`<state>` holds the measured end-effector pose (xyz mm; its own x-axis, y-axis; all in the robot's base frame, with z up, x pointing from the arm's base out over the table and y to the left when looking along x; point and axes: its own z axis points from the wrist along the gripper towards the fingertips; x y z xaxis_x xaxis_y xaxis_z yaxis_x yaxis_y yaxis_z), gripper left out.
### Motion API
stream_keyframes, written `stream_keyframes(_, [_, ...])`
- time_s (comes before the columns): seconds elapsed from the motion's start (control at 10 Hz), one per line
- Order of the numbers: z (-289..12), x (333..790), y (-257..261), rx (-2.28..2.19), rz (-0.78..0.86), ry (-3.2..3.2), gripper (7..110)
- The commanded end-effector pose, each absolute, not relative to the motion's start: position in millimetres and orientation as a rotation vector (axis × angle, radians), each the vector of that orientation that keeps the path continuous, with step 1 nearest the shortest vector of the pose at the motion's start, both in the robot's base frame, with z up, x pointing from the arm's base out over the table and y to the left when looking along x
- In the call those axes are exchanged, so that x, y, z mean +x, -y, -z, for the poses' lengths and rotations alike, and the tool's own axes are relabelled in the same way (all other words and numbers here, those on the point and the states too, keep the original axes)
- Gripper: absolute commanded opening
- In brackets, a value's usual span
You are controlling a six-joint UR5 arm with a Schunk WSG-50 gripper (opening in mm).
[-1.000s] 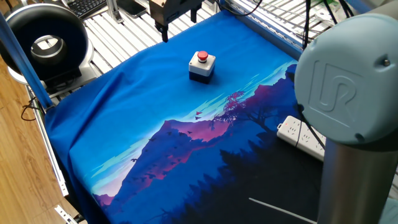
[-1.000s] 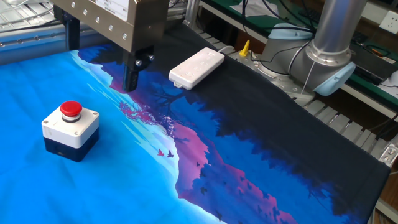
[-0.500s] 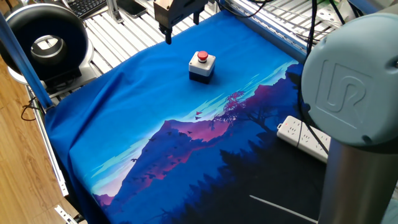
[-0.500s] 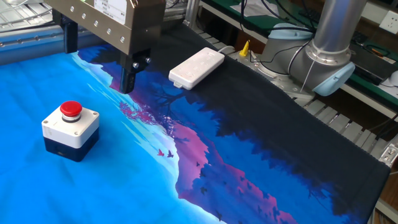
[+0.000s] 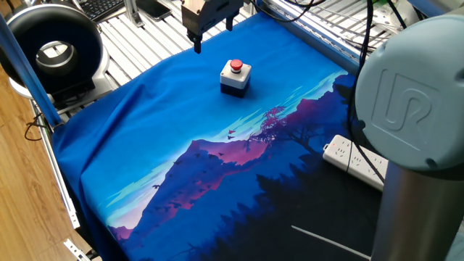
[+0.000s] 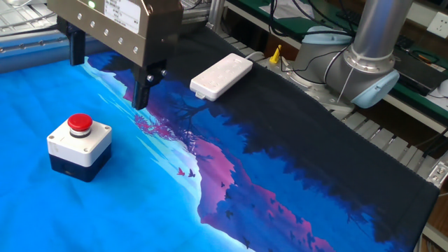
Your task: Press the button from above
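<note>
From one fixed view, the button [image 5: 235,67] sits red on its little box [image 5: 235,78], grey on top and dark below, on the far half of the blue cloth [image 5: 167,138]. The gripper [image 5: 214,38] hangs above the cloth's far edge, beyond the box and a bit to its left in the picture, well apart from it. Only its lower part shows; the rest is cut off by the top of the frame. One dark finger [image 5: 196,42] points down toward the cloth, and a second shows further right, with a clear gap between the two, so the tool stands wide with nothing in it. The arm's grey joint [image 5: 409,101] fills the right side up close and hides part of the power strip [image 5: 348,158] behind it. A black round device [image 5: 54,54] sits off the cloth at the upper left, cropped by the frame.

From the other fixed view, the button [image 6: 80,123] and box [image 6: 79,145] stand at the left, fully in sight. The gripper [image 6: 106,80] hovers beyond and above them, its metal body [image 6: 115,31] cut off at the top. One finger [image 6: 141,87] hangs at the right, another at the left, plainly apart. The strip [image 6: 221,75] lies whole here, on the dark end of the cloth [image 6: 294,175]. The arm's base [image 6: 371,56] rises out of frame.
</note>
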<state>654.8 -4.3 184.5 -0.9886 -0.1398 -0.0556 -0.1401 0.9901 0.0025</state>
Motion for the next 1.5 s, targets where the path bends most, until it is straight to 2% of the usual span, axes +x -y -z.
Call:
stream_keyframes(0.0, [-179,659,0,-0.211,-0.054,-3.058,7])
stream_keyframes(0.6, [-166,671,-7,-0.235,-0.137,-2.982,7])
stream_keyframes(0.9, [-170,682,42,-0.399,0.171,-2.934,7])
stream_keyframes(1.1, [-168,677,22,-0.329,0.041,-2.951,7])
stream_keyframes(1.4, [-165,673,17,-0.317,-0.002,-2.957,7])
